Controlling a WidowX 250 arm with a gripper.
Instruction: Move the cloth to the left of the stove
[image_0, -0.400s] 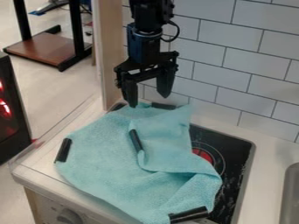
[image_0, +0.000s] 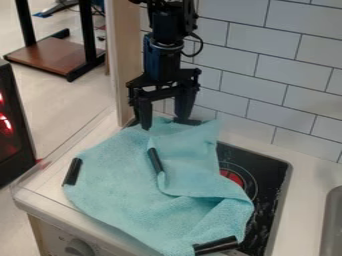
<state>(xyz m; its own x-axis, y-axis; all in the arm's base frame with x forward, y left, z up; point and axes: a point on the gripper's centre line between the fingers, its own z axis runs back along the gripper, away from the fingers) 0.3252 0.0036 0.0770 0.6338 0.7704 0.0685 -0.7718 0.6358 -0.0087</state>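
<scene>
- A teal, soft woven cloth (image_0: 120, 185) lies over much of the black, glass-like stove top (image_0: 267, 175), spilling past its 9 o'clock side onto the pale, smooth counter (image_0: 41, 187); part of the stove shows toward 3 o'clock, with a red round burner patch (image_0: 232, 176) peeping out beside the cloth
- The black two-finger gripper (image_0: 164, 123) hangs at 12 o'clock of the cloth, fingers spread apart and pointing down, no fabric visibly clamped between them; whether the tips touch the cloth, I cannot tell
- It probably sits there because that far edge is bunched up, which gives two parted fingers something to close on, where flat fabric would slip away
- The fold toward 3 o'clock is doubled over itself, so the cloth may well drag as a heap rather than slide flat
- Short black strips (image_0: 72, 171) dot the cloth, perhaps as grip marks or stiffening
- The task looks partly done; what remains, I judge, is to lower slightly, pinch that edge and draw it toward 9 o'clock, minding that a shallow pinch could slip
</scene>
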